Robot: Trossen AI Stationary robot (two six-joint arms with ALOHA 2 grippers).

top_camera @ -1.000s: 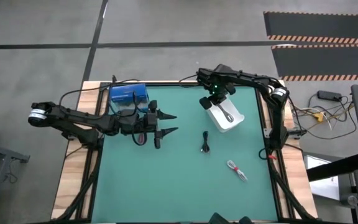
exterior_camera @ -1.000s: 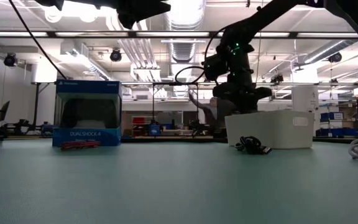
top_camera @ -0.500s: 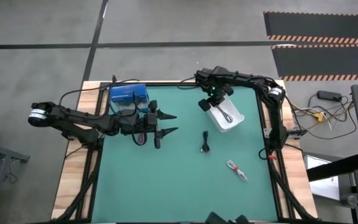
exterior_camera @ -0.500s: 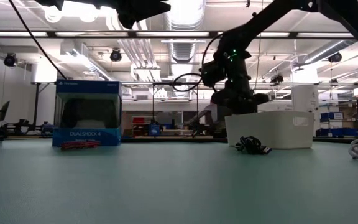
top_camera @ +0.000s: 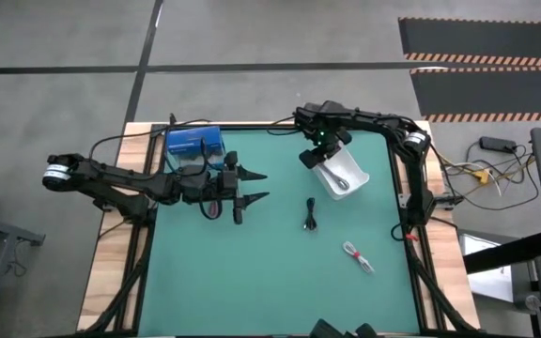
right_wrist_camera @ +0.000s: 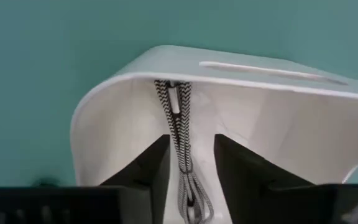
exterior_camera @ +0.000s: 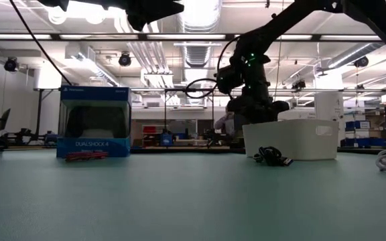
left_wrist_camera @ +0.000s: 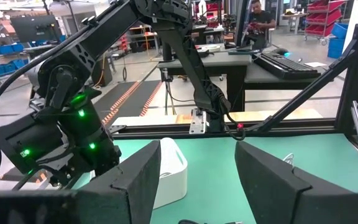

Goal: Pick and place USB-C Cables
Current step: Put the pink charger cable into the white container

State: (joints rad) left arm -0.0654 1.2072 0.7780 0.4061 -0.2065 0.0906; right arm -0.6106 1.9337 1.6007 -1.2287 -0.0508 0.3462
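**Inspector:** Report the right gripper (top_camera: 319, 156).

**Assistant:** It hangs over the far-left end of the white bin (top_camera: 353, 178), at the far right of the green mat (top_camera: 270, 272). In the right wrist view its 2 fingers (right_wrist_camera: 143, 169) stand apart, and the silver-grey cable (right_wrist_camera: 180, 149) lies between them on the bin floor, stretched towards the bin wall. Neither finger presses it, so I judge it released: the gripper stands low over the bin because this is where cables are delivered.

**Inspector:** The other cables?

**Assistant:** 3 lie outside the bin. The black cable (top_camera: 310, 215) is on the mat just in front of the bin. The white-and-red cable (top_camera: 356, 256) lies nearer the front right, well apart from the bin. The red cable (exterior_camera: 86, 155) lies in front of the blue box (top_camera: 194, 145); the low view shows it, while the left arm largely hides it from above.

**Inspector:** The left gripper (top_camera: 255, 186)?

**Assistant:** Idle, held above the mat beside the blue box, fingers partly open and holding nothing, pointed towards the bin. That keeps it clear of the right arm's work.

**Inspector:** Progress?

**Assistant:** By my judgement, 1 of 4 placed. The black cable is the nearest candidate.
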